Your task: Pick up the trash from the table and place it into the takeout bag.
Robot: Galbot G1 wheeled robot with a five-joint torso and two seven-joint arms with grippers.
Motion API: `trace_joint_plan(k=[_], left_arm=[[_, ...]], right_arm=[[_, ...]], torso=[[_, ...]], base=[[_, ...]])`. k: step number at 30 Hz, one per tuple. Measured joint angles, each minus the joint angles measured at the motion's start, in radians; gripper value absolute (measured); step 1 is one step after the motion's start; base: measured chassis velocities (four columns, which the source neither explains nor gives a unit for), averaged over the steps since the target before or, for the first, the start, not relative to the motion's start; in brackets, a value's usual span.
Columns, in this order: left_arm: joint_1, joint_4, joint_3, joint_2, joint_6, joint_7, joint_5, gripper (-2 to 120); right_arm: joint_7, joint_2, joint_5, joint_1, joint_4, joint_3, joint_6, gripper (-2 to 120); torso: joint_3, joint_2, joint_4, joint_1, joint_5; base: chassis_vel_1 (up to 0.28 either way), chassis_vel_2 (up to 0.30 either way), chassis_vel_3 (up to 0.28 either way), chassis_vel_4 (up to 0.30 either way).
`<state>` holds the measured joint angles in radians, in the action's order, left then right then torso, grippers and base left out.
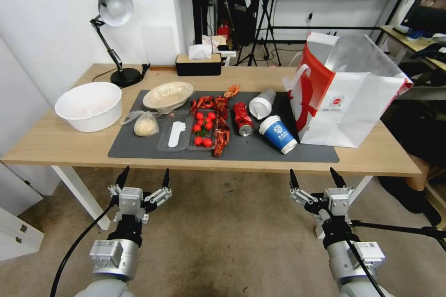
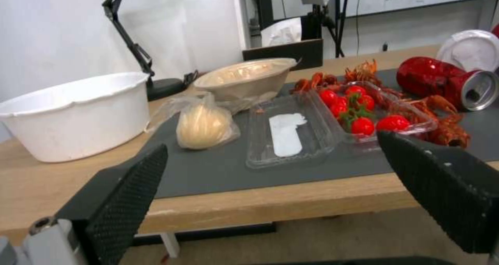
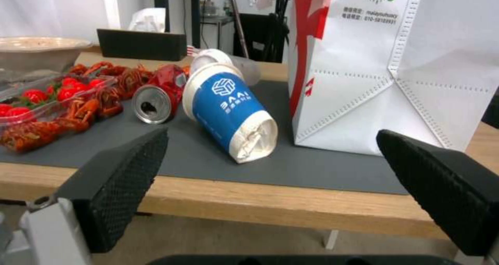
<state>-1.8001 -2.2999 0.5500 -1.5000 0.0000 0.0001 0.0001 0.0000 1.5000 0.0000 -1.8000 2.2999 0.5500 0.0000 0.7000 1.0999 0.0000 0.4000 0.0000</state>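
- Stretching across the head view, long axis running left to right: light-wood table (image 1: 69, 148), wearing a dark grey mat (image 1: 260, 151) down the middle.
- Standing upright at the mat's right end, mouth gaping upward, red side facing the litter: takeout bag (image 1: 353, 106).
- Sitting off the mat on the robot's left, bare wood under it: big white tub (image 1: 89, 106).
- Resting right side up at the mat's far edge: beige shallow bowl (image 1: 168, 95), with the clear bag with pale lump (image 1: 145, 125) slumping just in front of it.
- Lying open and flat next to that bag: clear plastic clamshell (image 1: 179, 135), cherry tomatoes (image 1: 203, 129) filling its right half, red crayfish shells (image 1: 221, 125) trailing along beside it from far edge to near.
- Lying tipped over near the bag: white paper cup with blue logo (image 1: 279, 134), long axis slanting, rim pointing away toward the can, crushed base pointing at the near right.
- Lying on its side behind that: clear plastic cup (image 1: 261, 103), lidded end aiming toward the robot.
- Lying between shells and cups: crushed red drink can (image 1: 242, 119), long axis running roughly far to near, opening facing the robot.
- Held in front of the near table edge, fingers spread wide, gripping nothing: left gripper (image 1: 143, 179) and right gripper (image 1: 316, 178), well apart from all the trash.
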Motion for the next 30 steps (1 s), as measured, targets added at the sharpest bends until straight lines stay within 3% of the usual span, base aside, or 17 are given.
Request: trace_joint_plan(k=[18,24,27,30], left_arm=[[0.004,-0.002,0.004,-0.001,0.013,0.002,-0.003,100],[0.041,-0.027,0.041,-0.021,0.131,0.027,-0.038,100],[0.044,-0.029,0.042,-0.021,0.133,0.028,-0.040,100],[0.079,-0.055,0.083,-0.040,0.251,0.055,-0.074,100]], right_arm=[[0.000,0.000,0.001,0.001,0.000,0.000,-0.001,100],[0.020,-0.027,0.067,0.045,0.012,0.011,-0.090,100],[0.022,-0.030,0.071,0.057,0.013,0.011,-0.093,100],[0.050,-0.072,0.172,0.122,0.023,0.026,-0.208,100]], torso=[[0.000,0.000,0.0000,0.000,-0.0001],[0.000,0.000,0.0001,0.000,0.0000],[0.000,0.000,0.0000,0.000,0.0003],[0.000,0.000,0.0001,0.000,0.0000]], base=[[0.000,0.000,0.000,0.000],[0.000,0.000,0.000,0.000],[0.000,0.000,0.000,0.000],[0.000,0.000,0.000,0.000]])
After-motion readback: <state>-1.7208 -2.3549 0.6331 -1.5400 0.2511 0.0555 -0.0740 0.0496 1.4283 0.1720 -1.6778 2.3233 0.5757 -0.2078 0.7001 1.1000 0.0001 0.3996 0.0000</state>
